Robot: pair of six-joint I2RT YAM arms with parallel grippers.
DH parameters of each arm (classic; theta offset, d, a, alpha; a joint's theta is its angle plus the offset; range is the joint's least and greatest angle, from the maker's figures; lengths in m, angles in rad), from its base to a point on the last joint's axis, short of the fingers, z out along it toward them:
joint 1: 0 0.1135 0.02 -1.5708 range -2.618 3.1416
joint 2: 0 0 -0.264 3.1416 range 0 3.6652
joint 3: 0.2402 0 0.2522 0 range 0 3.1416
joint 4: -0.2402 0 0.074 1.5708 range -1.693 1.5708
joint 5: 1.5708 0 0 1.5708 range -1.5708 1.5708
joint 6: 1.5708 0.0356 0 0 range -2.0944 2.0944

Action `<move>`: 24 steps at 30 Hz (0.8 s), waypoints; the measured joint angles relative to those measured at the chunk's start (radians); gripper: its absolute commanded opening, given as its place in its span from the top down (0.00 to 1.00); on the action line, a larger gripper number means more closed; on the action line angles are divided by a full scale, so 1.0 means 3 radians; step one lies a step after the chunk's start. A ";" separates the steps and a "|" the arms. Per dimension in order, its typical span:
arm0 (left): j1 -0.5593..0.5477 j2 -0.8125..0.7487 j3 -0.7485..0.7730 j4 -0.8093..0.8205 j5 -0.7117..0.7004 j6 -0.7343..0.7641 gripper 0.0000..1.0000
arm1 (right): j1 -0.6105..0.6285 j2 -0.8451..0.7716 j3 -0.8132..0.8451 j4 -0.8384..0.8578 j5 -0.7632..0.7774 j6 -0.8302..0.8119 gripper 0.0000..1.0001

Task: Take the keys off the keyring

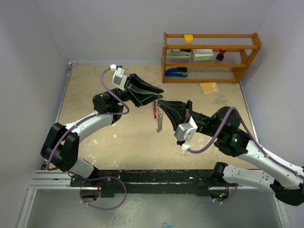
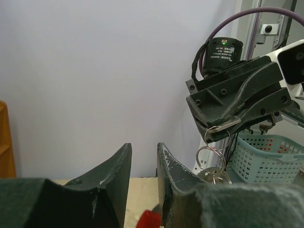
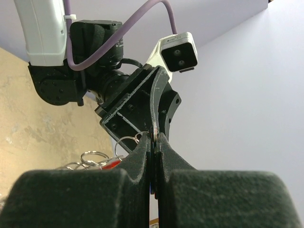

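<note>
Keyring (image 1: 158,119) dangles below right gripper (image 3: 153,137), clenched on its wire loop (image 2: 223,126); left gripper (image 2: 144,148) parted, red strip (image 2: 149,221) between. Likely light, stiff, slippery: pinch keys (image 2: 215,177) by their heads.

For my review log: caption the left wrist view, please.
Right gripper pinches the keyring, keys dangling below; left gripper open in the foreground.

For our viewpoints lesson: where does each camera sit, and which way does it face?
Top: above, behind the arms, looking down at the table; both arms show.
Left wrist: on that arm, faces the right pincer; own fingers below.
Right wrist: on that arm, faces the left pincer; own fingers below.
Shared: both wrist views show the keyring.
</note>
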 measured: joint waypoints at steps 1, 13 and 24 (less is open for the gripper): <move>-0.0004 -0.0008 0.0001 0.0000 0.0003 0.0000 0.75 | 0.0000 0.0000 0.0000 0.0000 -0.0003 0.0000 1.00; -0.0086 -0.0126 0.0001 0.0001 0.0225 0.0031 0.75 | 0.0000 -0.0001 0.0000 0.0004 -0.0006 0.0000 1.00; -0.0080 -0.0529 -0.0011 -0.0487 0.0298 0.0811 0.74 | 0.0000 -0.0114 -0.0004 0.0027 0.0000 -0.0001 1.00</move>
